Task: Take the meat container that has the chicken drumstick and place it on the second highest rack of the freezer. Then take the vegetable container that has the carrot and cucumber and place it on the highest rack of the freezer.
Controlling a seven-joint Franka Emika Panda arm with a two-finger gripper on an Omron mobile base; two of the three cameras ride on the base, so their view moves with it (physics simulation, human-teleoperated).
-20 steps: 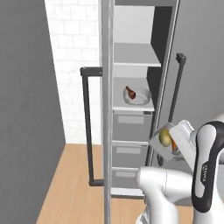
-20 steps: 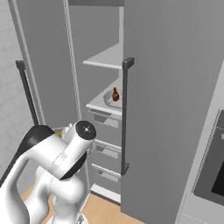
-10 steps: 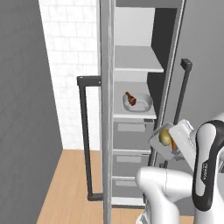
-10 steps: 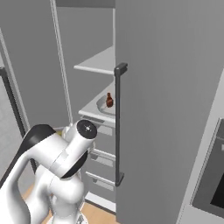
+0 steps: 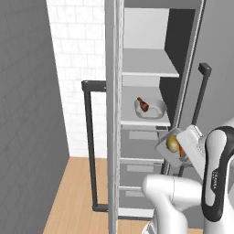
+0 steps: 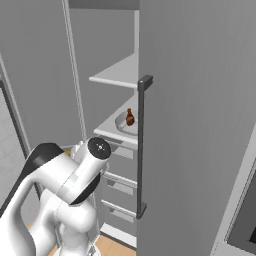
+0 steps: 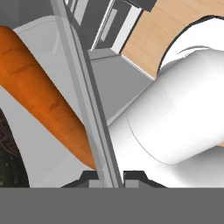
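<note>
vegetable container (image 5: 172,151) sits in my gripper (image 7: 107,175) just in front of the open freezer (image 5: 151,91), held up beside the arm at about the level of the top drawer front and below the shelf that already carries a dish. from the left base view i can see the cucumber (image 5: 172,143) lying in it with a sliver of the carrot (image 5: 181,151) just behind, and the clear dish is tilted toward the camera. in the hand view the carrot runs diagonally across the left side, its tip coming down to the dish wall right at my fingertips (image 7: 133,177), and the two dark tips are pressed nearly together with that thin transparent wall pinched between them. meat container (image 5: 150,108) rests on the second highest rack (image 5: 137,119), with the chicken drumstick (image 5: 142,104) lying inside it; the right base view shows the same dish and drumstick on that shelf behind the dark vertical door handle (image 6: 141,145). highest rack (image 5: 148,64) is the flat light-grey shelf above it. light-grey drawers (image 5: 141,160) stack beneath the shelves, and a wooden floor (image 5: 82,196) runs along the left of the unit.
</note>
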